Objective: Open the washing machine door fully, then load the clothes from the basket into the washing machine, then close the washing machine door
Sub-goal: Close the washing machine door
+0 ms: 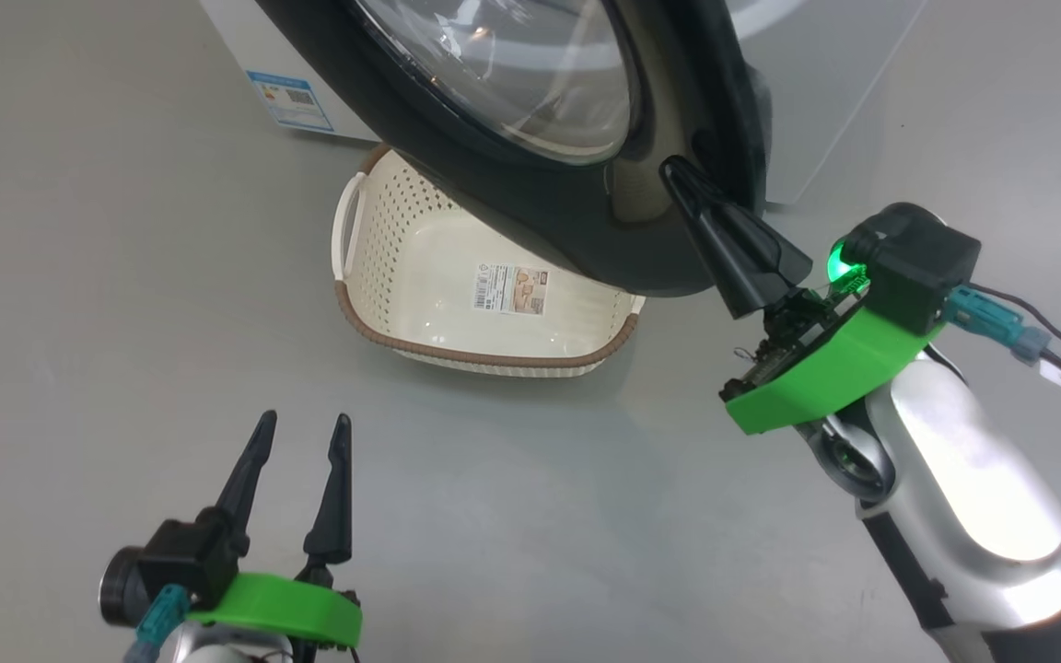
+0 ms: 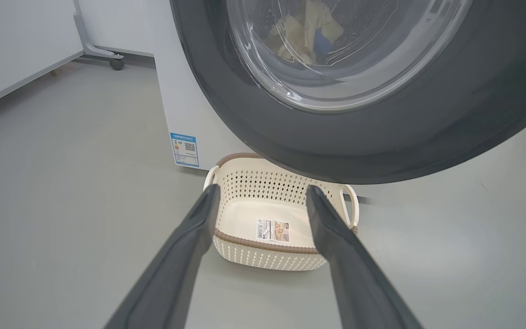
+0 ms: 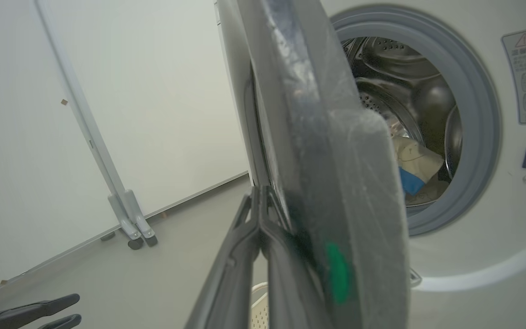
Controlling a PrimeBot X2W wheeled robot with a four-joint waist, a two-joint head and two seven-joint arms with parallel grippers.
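Grey floor, empty basket, clothes in the drum: closing looks in hand, so the right gripper at three o'clock, jaws pressed together, must push the door shut; left gripper spread.

Viewed steeply from above by the head cam; basket and washing machine door are shared with the low left-wrist view, while the door's edge is hugged by the right-wrist one.
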